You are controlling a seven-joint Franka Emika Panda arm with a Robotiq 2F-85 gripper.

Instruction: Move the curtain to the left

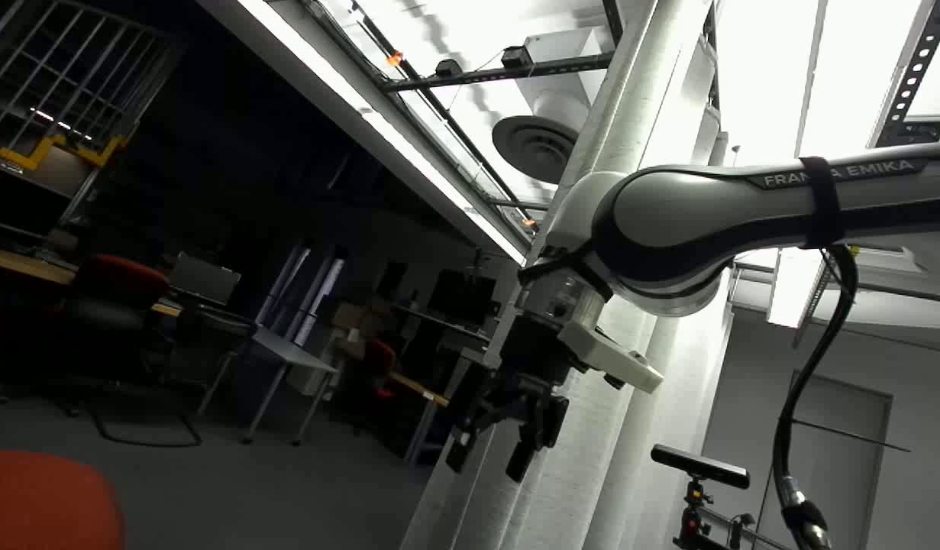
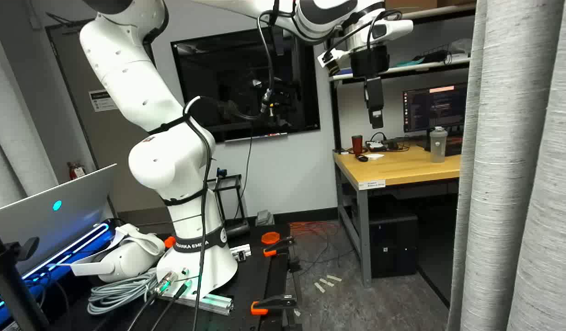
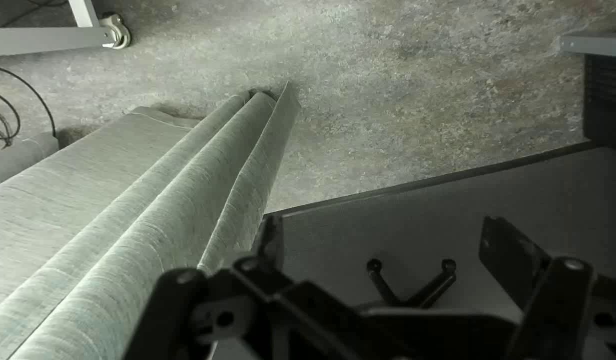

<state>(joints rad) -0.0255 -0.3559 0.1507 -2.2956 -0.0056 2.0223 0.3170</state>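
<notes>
At the lower edge of the wrist view, your Robotiq gripper (image 3: 381,237) stands wide, holding nothing. Just beside it, in folds, hangs the grey-white curtain (image 3: 122,220); whether they touch you cannot tell. Your grasp and the leftward draw apparently both remain. Farther off, a wood-topped workbench (image 2: 397,171) bears a red tumbler (image 2: 357,145) and a shaker bottle (image 2: 437,146), contents indiscernible.

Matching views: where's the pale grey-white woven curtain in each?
In an exterior view, the pale grey-white curtain slants just right of centre.
In an exterior view, the curtain hangs at right; similar fabric, far left.
In the wrist view, the curtain fills most of the left.
Shared landmark: the black two-fingered gripper.
</notes>
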